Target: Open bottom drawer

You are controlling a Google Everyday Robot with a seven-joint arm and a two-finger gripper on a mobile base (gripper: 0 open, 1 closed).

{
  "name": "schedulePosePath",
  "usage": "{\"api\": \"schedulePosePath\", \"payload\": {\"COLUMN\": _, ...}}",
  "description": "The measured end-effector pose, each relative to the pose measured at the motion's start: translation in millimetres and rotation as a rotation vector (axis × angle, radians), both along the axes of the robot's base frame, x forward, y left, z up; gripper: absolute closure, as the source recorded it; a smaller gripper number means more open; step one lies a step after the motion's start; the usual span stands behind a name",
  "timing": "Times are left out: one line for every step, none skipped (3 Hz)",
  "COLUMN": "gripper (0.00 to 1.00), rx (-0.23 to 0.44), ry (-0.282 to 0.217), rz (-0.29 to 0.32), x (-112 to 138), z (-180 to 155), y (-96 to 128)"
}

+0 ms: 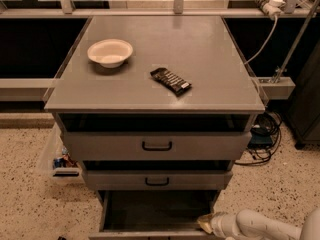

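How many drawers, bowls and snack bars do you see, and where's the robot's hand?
Drawers: 3 (top drawer, middle drawer, bottom drawer, pulled open)
White bowl: 1
Snack bar: 1
Hand: 1, at the bottom drawer's front right corner
Total: 6

Your gripper (pixel 206 223) is sitting way down low, right at the bottom of the camera view and a bit right of centre, pointing left. Its tip looks yellowish-tan. The white arm (pixel 260 227) behind it comes in roughly level from the lower right corner, where a bigger rounded link gets cut off by the edge.
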State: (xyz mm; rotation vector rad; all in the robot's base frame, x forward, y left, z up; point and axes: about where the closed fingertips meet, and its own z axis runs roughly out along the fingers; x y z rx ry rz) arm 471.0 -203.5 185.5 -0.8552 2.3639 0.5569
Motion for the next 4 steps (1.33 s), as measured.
{"api": "schedulePosePath", "payload": {"gripper": 0.82, "rx": 0.022, "ry": -0.074, "rz": 0.003, "x": -8.5, "z": 22.2, "y": -3.0}}
{"api": "schedulePosePath", "payload": {"gripper": 0.58, "rx": 0.003, "ry": -0.299, "rz": 0.113, "x": -26.2, "z": 92.0, "y": 17.1}}
{"api": "schedulePosePath", "payload": {"gripper": 0.35, "rx": 0.029, "ry": -0.387, "rz": 0.138, "x": -39.4, "z": 119.8, "y": 37.1}}
{"api": "schedulePosePath", "payload": {"gripper": 0.12, "rx": 0.029, "ry": -0.388, "rz": 0.136, "x": -38.8, "z": 119.9, "y": 36.7}}
